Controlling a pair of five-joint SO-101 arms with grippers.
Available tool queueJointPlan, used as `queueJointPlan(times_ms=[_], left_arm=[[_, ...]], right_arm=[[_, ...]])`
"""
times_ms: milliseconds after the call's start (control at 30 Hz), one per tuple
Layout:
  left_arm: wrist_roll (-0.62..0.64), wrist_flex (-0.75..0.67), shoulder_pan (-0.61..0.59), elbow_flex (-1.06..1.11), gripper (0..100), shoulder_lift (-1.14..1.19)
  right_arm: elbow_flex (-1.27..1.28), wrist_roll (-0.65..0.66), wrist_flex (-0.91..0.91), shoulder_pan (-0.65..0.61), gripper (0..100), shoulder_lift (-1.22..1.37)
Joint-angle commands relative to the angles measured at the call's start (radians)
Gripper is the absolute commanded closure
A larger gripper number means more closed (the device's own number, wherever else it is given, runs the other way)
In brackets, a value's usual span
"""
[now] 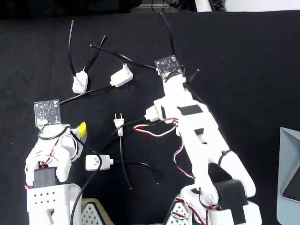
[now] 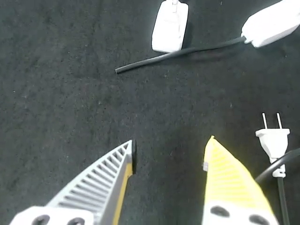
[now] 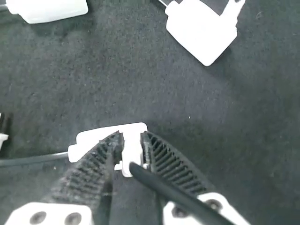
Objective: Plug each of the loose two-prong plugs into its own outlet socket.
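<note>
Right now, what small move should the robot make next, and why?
Probably swing the open left claw over to the loose plug and close on it. The plug lies ungripped just beside the claw's yellow finger, while the right claw is shut on a white connector.

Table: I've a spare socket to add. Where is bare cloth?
Bare: far right, between the right arm and the grey object; also the far-left corner beyond the left arm. Crowded: the middle, around the two-prong plug, cables and the held white block.
</note>
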Motion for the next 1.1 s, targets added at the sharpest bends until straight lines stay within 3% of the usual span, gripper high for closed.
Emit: queueJointPlan(times_ms=[0, 1067], left_arm=[[-0.014, -0.025, -0.01, -0.007, 75, -0.002], [-0.014, -0.025, -0.01, -0.007, 75, -0.002]], right_arm=[[-0.059, 0.017, -0.063, 0.017, 98.7, 0.008], [-0.031, 0.066, -0.043, 0.018, 98.7, 0.124]])
